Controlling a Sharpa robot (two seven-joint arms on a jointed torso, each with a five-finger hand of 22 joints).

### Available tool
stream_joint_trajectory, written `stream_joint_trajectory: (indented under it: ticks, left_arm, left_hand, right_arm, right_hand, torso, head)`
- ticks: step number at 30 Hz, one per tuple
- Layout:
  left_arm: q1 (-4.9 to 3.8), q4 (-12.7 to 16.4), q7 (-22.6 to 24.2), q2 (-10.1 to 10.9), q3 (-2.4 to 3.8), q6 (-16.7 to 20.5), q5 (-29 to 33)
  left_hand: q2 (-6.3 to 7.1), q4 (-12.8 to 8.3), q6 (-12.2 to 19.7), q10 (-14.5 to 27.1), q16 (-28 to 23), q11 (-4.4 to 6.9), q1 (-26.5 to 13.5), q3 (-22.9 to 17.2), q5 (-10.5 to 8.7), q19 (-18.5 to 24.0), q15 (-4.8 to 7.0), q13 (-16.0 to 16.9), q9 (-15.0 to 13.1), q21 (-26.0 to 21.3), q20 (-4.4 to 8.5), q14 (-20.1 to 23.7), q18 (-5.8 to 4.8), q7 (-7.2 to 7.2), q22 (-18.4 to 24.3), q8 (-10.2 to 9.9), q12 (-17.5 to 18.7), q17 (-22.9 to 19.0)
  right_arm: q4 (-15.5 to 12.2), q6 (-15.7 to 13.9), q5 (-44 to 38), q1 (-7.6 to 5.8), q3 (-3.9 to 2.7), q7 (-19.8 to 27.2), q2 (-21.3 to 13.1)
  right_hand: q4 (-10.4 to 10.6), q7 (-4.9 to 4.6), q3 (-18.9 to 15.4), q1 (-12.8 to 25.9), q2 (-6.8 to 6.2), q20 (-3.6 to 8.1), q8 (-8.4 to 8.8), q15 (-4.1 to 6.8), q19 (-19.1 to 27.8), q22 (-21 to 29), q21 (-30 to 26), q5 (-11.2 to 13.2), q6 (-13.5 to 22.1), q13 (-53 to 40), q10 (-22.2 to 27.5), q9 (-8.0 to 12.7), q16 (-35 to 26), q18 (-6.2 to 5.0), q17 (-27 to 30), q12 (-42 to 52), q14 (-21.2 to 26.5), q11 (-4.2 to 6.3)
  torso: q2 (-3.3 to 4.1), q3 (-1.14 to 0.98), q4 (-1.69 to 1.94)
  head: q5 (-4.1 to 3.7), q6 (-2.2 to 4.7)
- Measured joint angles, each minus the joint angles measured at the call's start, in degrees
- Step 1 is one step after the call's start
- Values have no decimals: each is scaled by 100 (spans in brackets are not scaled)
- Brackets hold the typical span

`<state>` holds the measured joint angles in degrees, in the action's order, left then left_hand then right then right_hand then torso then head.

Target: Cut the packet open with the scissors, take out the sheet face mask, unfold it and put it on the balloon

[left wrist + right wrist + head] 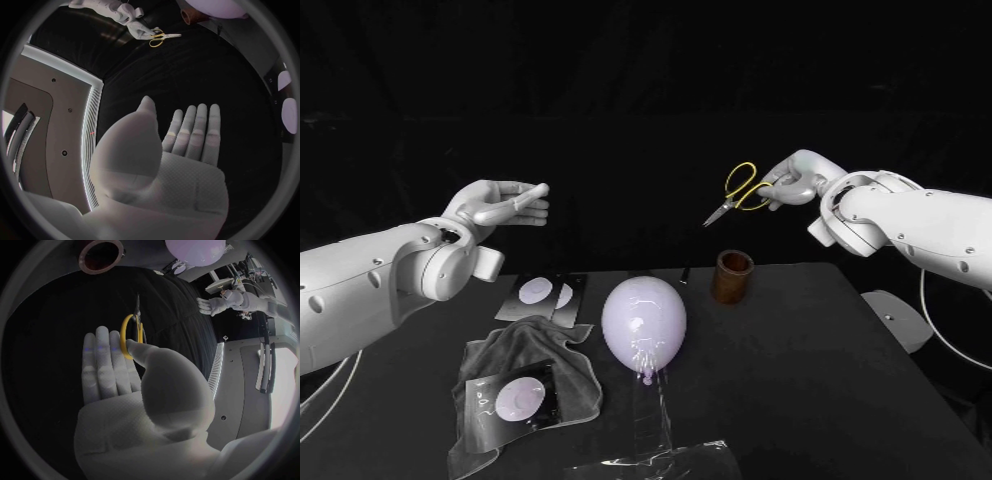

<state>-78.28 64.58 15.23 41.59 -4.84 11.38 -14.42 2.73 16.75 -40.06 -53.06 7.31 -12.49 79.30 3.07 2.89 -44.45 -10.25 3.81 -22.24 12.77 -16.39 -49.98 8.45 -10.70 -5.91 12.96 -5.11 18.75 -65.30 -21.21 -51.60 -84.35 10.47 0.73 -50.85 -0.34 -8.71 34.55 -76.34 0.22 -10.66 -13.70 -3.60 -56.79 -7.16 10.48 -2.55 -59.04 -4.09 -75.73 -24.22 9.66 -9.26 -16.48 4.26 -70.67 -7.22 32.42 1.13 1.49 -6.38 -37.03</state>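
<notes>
pinching yellow-looped, silver-bladed scissors (740,196) aloft in the right hand (795,180)

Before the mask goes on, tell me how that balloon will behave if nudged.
The balloon is smooth and egg-shaped, lying on its side, so it would probably roll. It looks air-filled, so likely very light. Its glossy skin may be slippery.

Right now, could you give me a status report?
Left hand open, raised. Right hand holds scissors aloft. Packet on cloth beside balloon. Brown tube stands behind balloon.
</notes>
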Motion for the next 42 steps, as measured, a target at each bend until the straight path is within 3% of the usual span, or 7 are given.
stream_joint_trajectory:
  ticks: [8,10,13,19,29,40,42]
  left_arm:
    - [5,188,33,146,-1,1,205]
    - [5,204,47,156,-1,-7,238]
    - [5,236,69,173,-1,-21,286]
    - [7,286,102,213,-2,-56,353]
    - [11,297,126,245,-2,-87,400]
    - [13,360,136,314,-3,-106,417]
    - [13,361,136,318,-3,-108,419]
  left_hand:
    - [-24,6,-17,0,0,0,24,43,0,-82,0,-1,7,27,0,0,-1,-17,0,0,0,0]
    - [-24,6,-32,-2,0,2,24,42,0,-82,0,-1,14,27,0,0,0,-3,0,0,0,-1]
    - [-24,8,-58,-41,23,0,24,72,0,-102,0,-1,14,27,-19,-39,84,-17,1,0,0,-1]
    - [-24,8,-92,-62,22,21,24,72,0,-103,0,-1,14,27,-20,-40,87,-23,1,0,0,-2]
    - [-24,8,-92,-83,22,0,24,72,0,-102,0,-2,15,26,-19,-39,86,-23,2,27,0,-3]
    - [-24,8,-92,-82,22,0,24,72,0,-102,0,-2,14,27,-19,-39,83,-23,3,27,0,-4]
    - [-24,8,-92,-87,22,5,24,72,0,-102,0,-2,14,26,-19,-39,82,-23,3,27,0,-4]
  right_arm:
    - [-333,113,-11,-12,20,-168,-481]
    - [-356,159,-21,-14,32,-222,-545]
    - [-379,271,-49,-8,61,-325,-606]
    - [-403,515,-129,62,91,-504,-659]
    - [-331,734,-275,183,102,-714,-610]
    - [-66,720,-423,388,107,-846,-289]
    - [-67,696,-444,426,106,-858,-214]
  right_hand:
    - [-81,8,81,52,-52,-21,-20,13,-21,-6,0,4,-8,0,-25,-41,0,2,-14,-11,-29,18]
    - [-98,18,98,53,-53,-21,-22,12,-21,-6,0,5,-17,0,-42,-41,0,2,-14,-12,-29,35]
    - [-111,19,111,76,-76,-21,-22,12,-20,-6,0,5,-18,0,-43,-42,0,3,-14,-12,-29,36]
    - [-111,19,111,81,-81,-21,-22,12,-20,-6,0,5,-18,0,-44,-45,0,-58,-13,-12,-30,37]
    - [-111,18,111,80,-80,-21,-19,11,-20,-5,0,14,-17,0,-63,-57,0,-56,-12,-21,-30,56]
    - [-119,17,119,79,-79,-21,-1,3,-20,-4,-1,-1,-15,13,-63,-58,0,-49,-17,-52,-37,56]
    - [-131,-26,109,73,-87,-31,-1,-32,-1,0,-1,-1,28,37,-40,-69,-67,-48,-14,-78,25,80]
  torso:
    - [4,-3,5]
    - [4,-3,8]
    - [7,-3,15]
    - [11,-6,18]
    - [14,-5,14]
    - [14,-4,21]
    - [15,-4,19]
  head:
    - [-82,-21]
    - [-108,-27]
    - [-140,-35]
    - [-168,-59]
    - [-168,-73]
    - [-125,-109]
    - [-118,-116]
